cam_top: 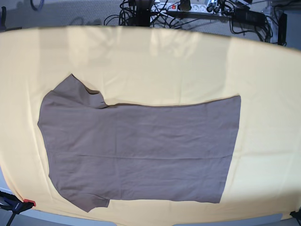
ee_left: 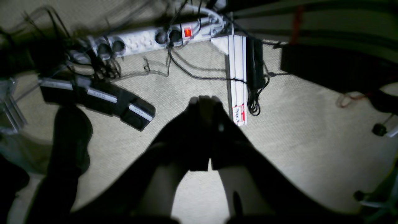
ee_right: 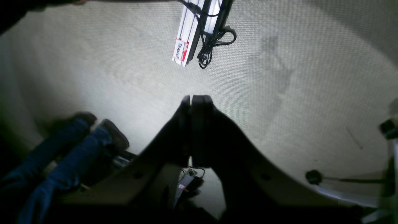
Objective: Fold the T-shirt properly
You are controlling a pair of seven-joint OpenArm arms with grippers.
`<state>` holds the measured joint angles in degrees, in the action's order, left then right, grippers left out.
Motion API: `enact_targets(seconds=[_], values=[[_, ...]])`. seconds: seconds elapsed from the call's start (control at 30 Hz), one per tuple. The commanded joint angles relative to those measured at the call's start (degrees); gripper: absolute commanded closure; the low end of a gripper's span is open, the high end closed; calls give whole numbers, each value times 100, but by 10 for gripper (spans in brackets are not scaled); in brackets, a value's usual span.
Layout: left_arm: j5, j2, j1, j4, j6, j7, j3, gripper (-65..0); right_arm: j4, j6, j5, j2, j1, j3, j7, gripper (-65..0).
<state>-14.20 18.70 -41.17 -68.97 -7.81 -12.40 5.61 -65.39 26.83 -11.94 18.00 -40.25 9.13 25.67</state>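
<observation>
The taupe T-shirt (cam_top: 141, 150) lies flat on the yellow cloth (cam_top: 164, 66) in the base view, collar end to the left, hem to the right, sleeves at upper left and lower left. Neither arm shows in the base view. My left gripper (ee_left: 205, 101) is shut and empty, pointing at the carpet floor away from the table. My right gripper (ee_right: 194, 99) is shut and empty too, also over the carpet. The shirt does not show in either wrist view.
A white power strip (ee_left: 146, 39) with cables, black boxes (ee_left: 99, 98) and a white rail (ee_left: 238, 77) lie on the floor. The rail also shows in the right wrist view (ee_right: 189, 34). A person's blue-trousered legs (ee_right: 62, 149) stand there. Cables (cam_top: 188, 12) lie behind the table.
</observation>
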Motion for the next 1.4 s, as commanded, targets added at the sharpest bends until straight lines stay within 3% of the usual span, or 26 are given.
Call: enact_targets(seconds=[0.0,0.23,0.5,0.67,0.77,0.9,1.0,1.17,1.27,1.37], values=[[-22,146,-245,-385,-50,-13,-20,0,-391,-33,-31,162,-275,-17,79,0],[17,688,-1521,-2793,-55,-367,-863,0,-2949,-417,-7,723,-1773,-354,142,0],[15,831,-2463,-4999,-81,-483,-2518,0,-5169,-791,-9,741,-2863,-1982,146,0],[9,828,-2450,-5954,-205,-481,-3252,0,-5853,-955,-83,741,-2968,-2957,131,0],[11,831,-2387,-6411,-210,-483,-3510,0,-6129,-942,-468,743,-2924,-3512,92,0],[15,883,-2341,-6603,-208,-393,-3700,0,-6500,-678,-632,743,-2774,-4138,39,0],[17,1075,-2063,-6603,-238,-398,-3713,0,-6743,-286,-627,754,-2402,-4378,-297,0],[20,1565,-1331,-6546,-815,-393,-3713,0,-6850,527,-629,957,-1416,-4345,-507,0],[20,2044,-796,-6070,-868,-345,-3713,0,-6850,533,-627,997,-824,-4242,-507,0],[17,2441,-304,-5403,-1515,33,-3711,0,-6793,562,-623,999,-498,-3971,-490,0]])
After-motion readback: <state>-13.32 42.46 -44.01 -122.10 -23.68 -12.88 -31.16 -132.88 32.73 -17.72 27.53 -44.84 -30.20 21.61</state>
